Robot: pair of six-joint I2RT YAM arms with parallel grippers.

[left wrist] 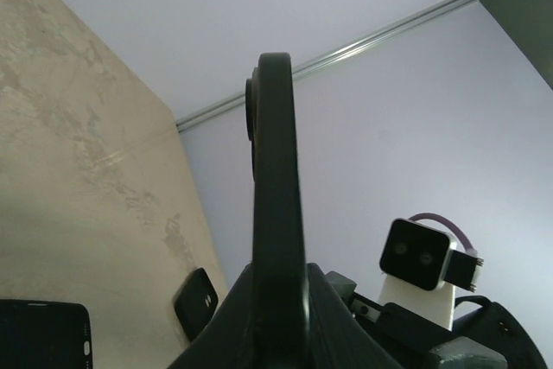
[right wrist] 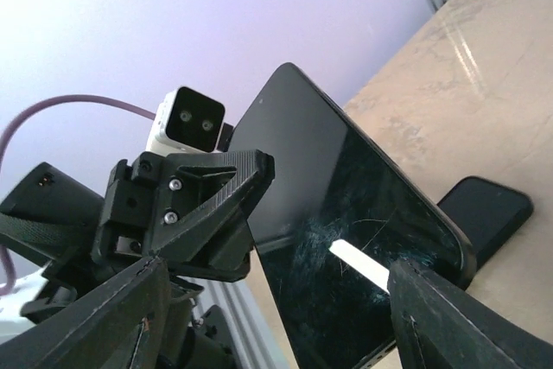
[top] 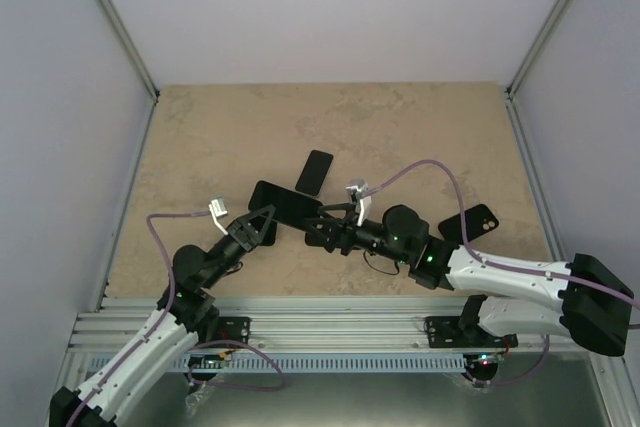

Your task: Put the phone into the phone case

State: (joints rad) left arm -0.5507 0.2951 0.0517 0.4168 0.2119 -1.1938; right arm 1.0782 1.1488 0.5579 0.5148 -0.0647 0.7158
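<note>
A black phone [top: 285,204] with a glossy, scratched screen [right wrist: 346,239] is held above the table. My left gripper [top: 260,220] is shut on its left end. In the left wrist view the phone [left wrist: 278,179] stands edge-on between the closed fingers [left wrist: 337,308]. My right gripper [top: 332,228] is at the phone's right end and open, its two fingers [right wrist: 86,317] spread wide either side of the phone without pinching it. A black case [top: 468,224] with a camera cut-out lies flat on the table beside the right arm.
A second black phone-shaped slab [top: 314,172] lies flat just behind the held phone; a black slab also shows in the right wrist view [right wrist: 488,213]. Two dark slabs [left wrist: 196,302] [left wrist: 41,334] lie on the table in the left wrist view. Walls enclose the tan table [top: 220,137].
</note>
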